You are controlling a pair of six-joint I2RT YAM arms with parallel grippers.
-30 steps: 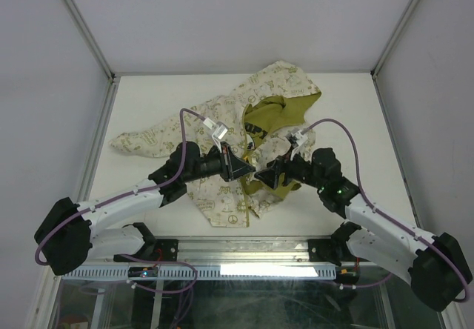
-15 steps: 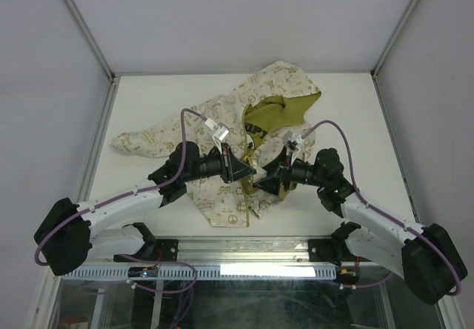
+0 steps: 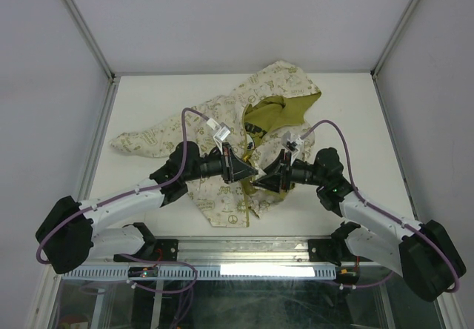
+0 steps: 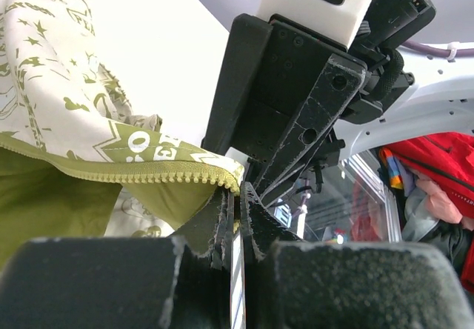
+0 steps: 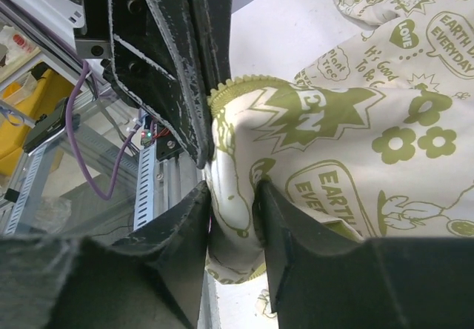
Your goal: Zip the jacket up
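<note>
Left end effector [image 4: 235, 203]: jaws together; I read them as pinching the toothed zip edge of the jacket [image 3: 226, 199].
Right end effector [image 5: 233, 214]: clamped on a fold of cream printed cloth.
Jacket: flat on the tabletop [image 3: 163, 95], mid-table; front open, olive lining [image 3: 285, 110] showing; sleeve [image 3: 141, 140] spread left, hood [image 3: 278, 77] at the far side.
Arms: both tips meet at the lower front, nearly touching.

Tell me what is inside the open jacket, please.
Olive-green lining shows inside the jacket in its upper half. Lower down, the left gripper and right gripper cover the opening, so only a little of the lining shows there.
</note>
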